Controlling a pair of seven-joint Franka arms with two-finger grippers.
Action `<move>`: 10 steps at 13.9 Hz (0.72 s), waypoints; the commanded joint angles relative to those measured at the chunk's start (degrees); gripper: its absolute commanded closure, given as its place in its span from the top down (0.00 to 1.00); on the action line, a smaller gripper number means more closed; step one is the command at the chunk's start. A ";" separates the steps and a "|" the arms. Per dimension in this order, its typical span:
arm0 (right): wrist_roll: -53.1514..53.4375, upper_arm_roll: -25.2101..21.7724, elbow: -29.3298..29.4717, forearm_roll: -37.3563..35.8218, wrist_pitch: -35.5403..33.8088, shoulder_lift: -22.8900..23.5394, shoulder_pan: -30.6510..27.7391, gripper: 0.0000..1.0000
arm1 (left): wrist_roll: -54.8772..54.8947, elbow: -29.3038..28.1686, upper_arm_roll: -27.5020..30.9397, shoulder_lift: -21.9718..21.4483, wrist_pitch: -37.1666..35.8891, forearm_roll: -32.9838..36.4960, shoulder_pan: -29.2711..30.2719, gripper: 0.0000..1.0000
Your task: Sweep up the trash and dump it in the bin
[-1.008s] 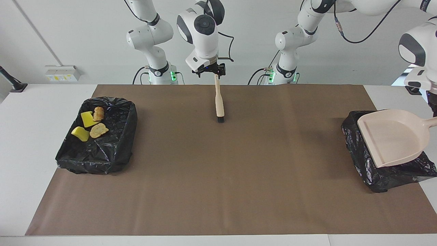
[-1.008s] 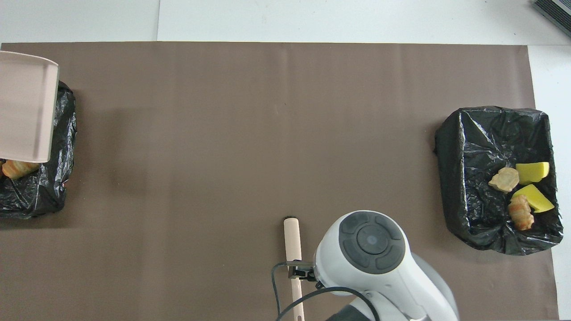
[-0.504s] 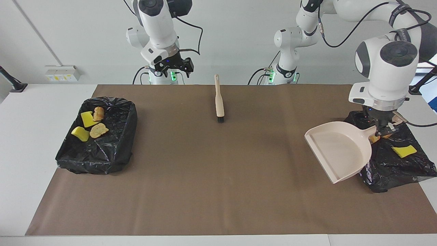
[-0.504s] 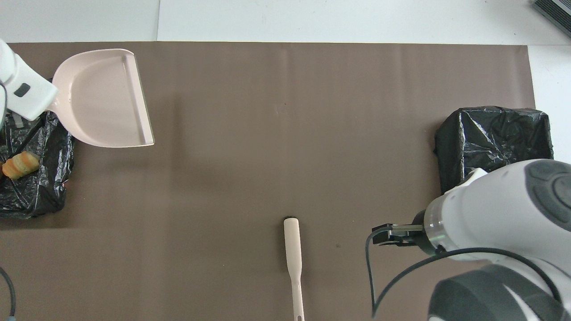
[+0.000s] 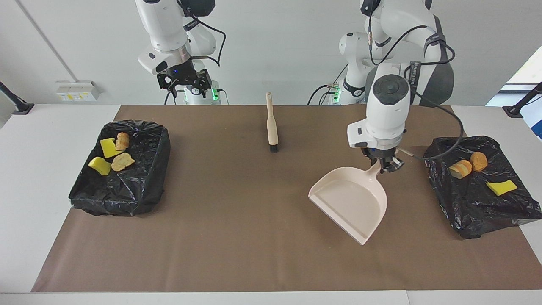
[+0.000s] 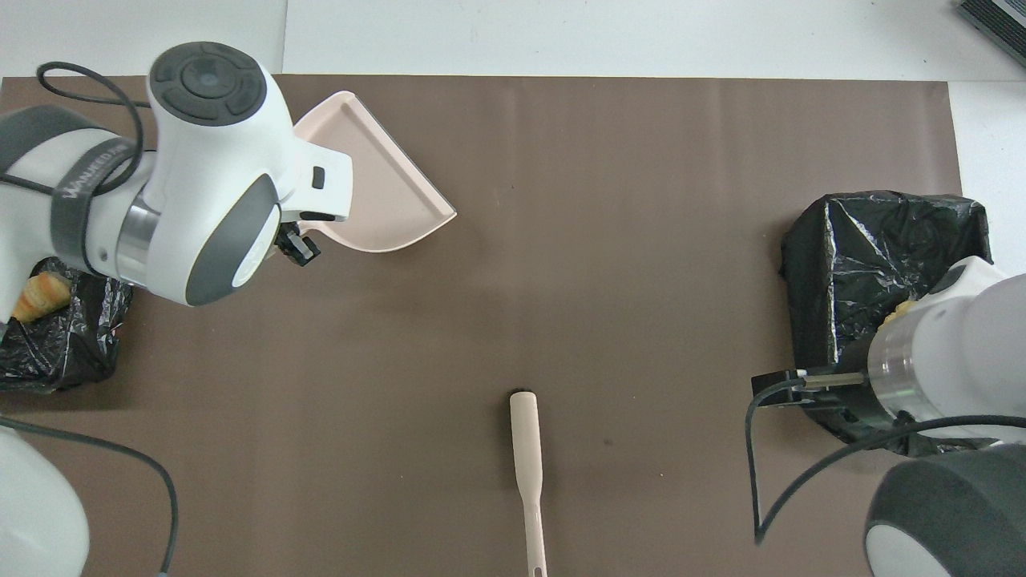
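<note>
My left gripper point(image 5: 384, 164) is shut on the handle of the pink dustpan point(image 5: 350, 201), which hangs tilted, lip down, low over the mat between the brush and the bin point(image 5: 480, 199) at the left arm's end. That bin holds trash: two tan chunks point(image 5: 461, 168) and a yellow one point(image 5: 501, 187). The bin point(image 5: 127, 178) at the right arm's end holds more trash point(image 5: 109, 147), yellow and tan. The brush point(image 5: 272, 127) lies flat on the mat, bristles pointing away from the robots. My right gripper point(image 5: 184, 81) hangs open and empty, up in the air over the mat beside the bin at its own end.
A brown mat point(image 5: 254, 220) covers most of the white table. From overhead, the left arm's body hides part of the dustpan point(image 6: 385, 192) and of the bin point(image 6: 56, 353) beside it; the right arm covers part of the other bin point(image 6: 882, 240).
The left arm swung the dustpan from above its bin out over the mat. The right gripper left the brush handle and moved toward its own end; the brush stayed put.
</note>
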 commanded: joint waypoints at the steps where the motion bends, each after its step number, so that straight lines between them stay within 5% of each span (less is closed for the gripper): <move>1: -1.71 0.89 4.77 -1.76 -0.16 1.97 -2.50 1.00 | -16.27 0.50 1.16 2.07 0.86 -6.62 -4.92 0.00; 4: -3.11 0.89 9.70 -2.12 -0.25 4.08 -4.69 1.00 | -32.19 1.73 1.16 5.67 6.20 -9.88 -10.81 0.00; 8: -3.72 0.97 15.40 -3.69 -1.73 7.06 -6.10 1.00 | -47.77 14.98 1.42 17.70 6.74 -9.98 -18.11 0.00; 10: -3.73 0.97 18.93 -3.17 -2.09 9.53 -6.37 1.00 | -51.56 15.36 1.25 18.34 9.63 -10.15 -19.61 0.00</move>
